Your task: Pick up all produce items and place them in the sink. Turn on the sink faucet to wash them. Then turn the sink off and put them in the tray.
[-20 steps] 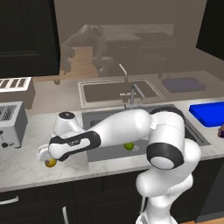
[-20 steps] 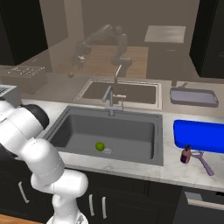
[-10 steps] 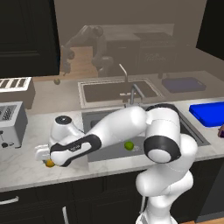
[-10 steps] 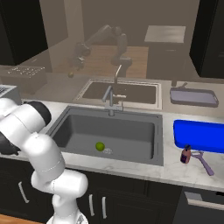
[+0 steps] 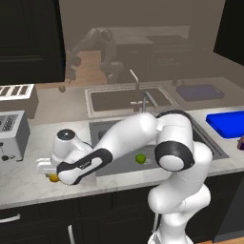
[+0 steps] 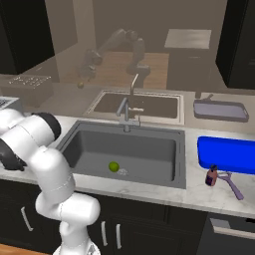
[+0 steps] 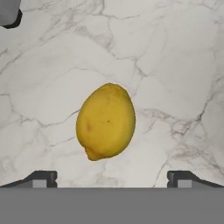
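Note:
The yellow lemon lies on the pale marble counter left of the sink, seen small as the lemon under my hand. My gripper hangs straight over it, open, its fingertips wide apart on either side and touching nothing. From the left base view the gripper sits low over the counter. The green lime rests on the floor of the sink near the drain, also seen as the lime. Behind the basin stands the faucet. The blue tray lies right of the sink.
A toaster stands on the counter close to the left of my hand. A small purple utensil lies in front of the tray. The glossy back wall mirrors the arm and the faucet.
The arm has shifted slightly while the hand stays low over the lemon. The lime has not moved.

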